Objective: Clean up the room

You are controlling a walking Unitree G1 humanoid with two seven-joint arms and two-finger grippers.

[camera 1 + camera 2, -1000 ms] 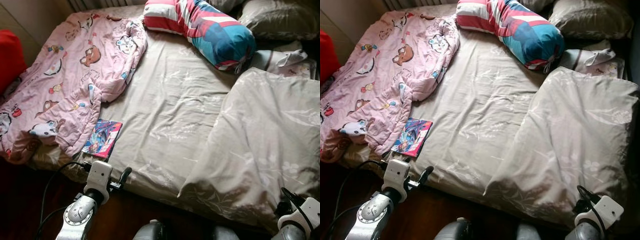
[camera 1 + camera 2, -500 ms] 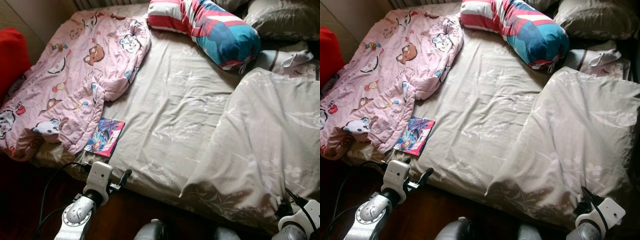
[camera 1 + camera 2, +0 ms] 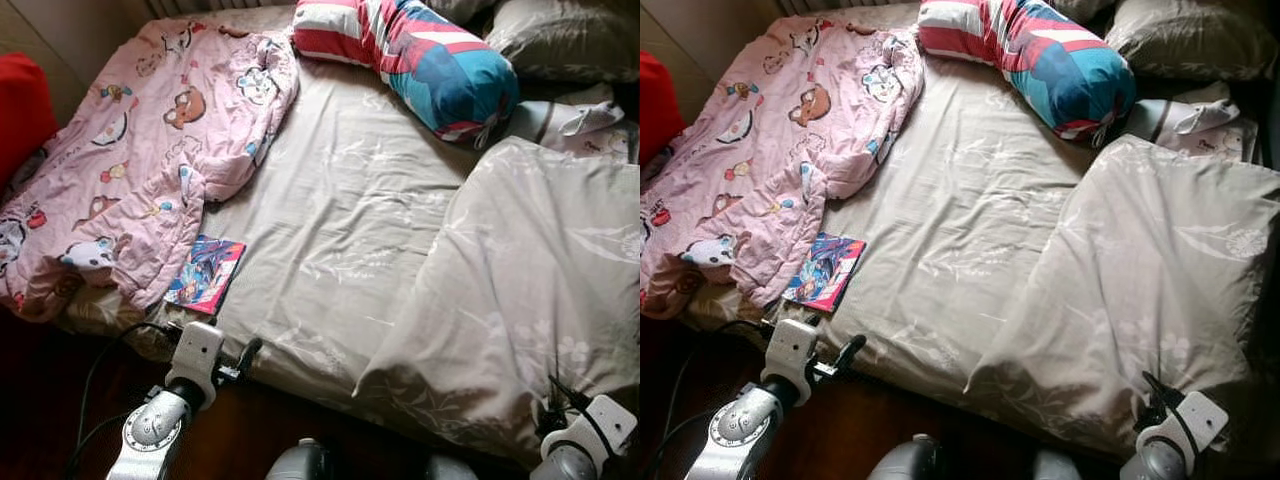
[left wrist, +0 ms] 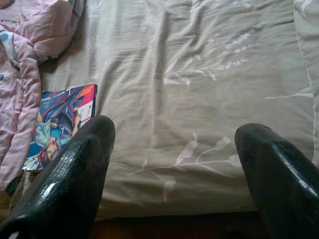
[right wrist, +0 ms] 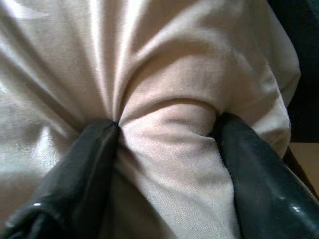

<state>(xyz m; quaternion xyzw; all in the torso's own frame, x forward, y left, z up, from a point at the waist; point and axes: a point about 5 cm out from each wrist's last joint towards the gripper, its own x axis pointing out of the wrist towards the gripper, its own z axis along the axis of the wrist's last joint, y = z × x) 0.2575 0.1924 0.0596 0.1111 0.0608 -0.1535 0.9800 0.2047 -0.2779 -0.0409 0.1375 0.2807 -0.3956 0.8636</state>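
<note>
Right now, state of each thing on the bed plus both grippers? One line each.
Pink blanket: crumpled, spread over the bed's left side.
Beige duvet: bunched on the right side, near edge between the right gripper's open fingers.
Comic book: closed, flat on the sheet, partly under the pink blanket's edge.
Striped bolster pillow: lying across the head end.
Left gripper: open, over the near bed edge.
Right gripper: open, fingers pressed into the beige duvet.
</note>
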